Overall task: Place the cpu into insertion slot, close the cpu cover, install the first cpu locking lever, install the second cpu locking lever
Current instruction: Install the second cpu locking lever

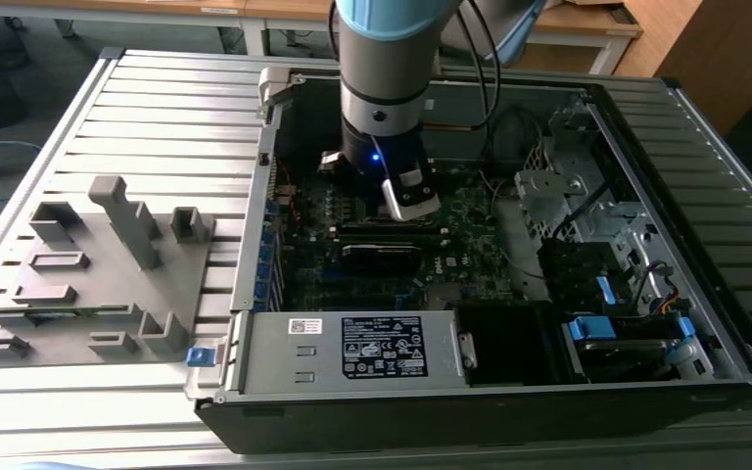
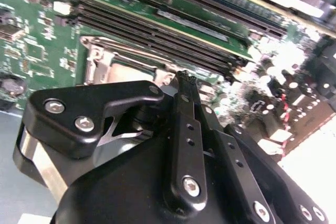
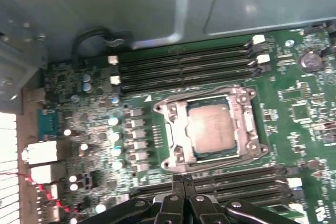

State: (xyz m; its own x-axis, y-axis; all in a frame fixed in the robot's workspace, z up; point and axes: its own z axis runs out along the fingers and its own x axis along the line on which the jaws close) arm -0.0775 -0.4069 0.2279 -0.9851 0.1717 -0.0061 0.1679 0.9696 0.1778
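Note:
The cpu [image 3: 212,129], a dull silver-grey square, lies flat in the insertion slot [image 3: 251,145] on the green motherboard. The cpu cover [image 3: 180,132], a thin silver frame, lies down around it, with the chip showing through its cut-out. Thin wire levers [image 3: 202,97] run along the frame's edges; I cannot tell whether they are latched. My gripper [image 3: 182,179] is shut with nothing in it, at one edge of the slot, beside the memory slots. In the second wrist view the shut gripper [image 2: 185,77] partly hides the slot [image 2: 113,59]. In the exterior view the gripper [image 1: 409,211] reaches down into the case.
The motherboard sits inside an open metal computer case [image 1: 258,176] with high walls. Long black memory slots [image 3: 184,64] flank the socket on two sides. A power supply [image 1: 350,348] and drive bays [image 1: 611,323] fill the near side. A grey parts fixture [image 1: 89,274] stands at the exterior view's left.

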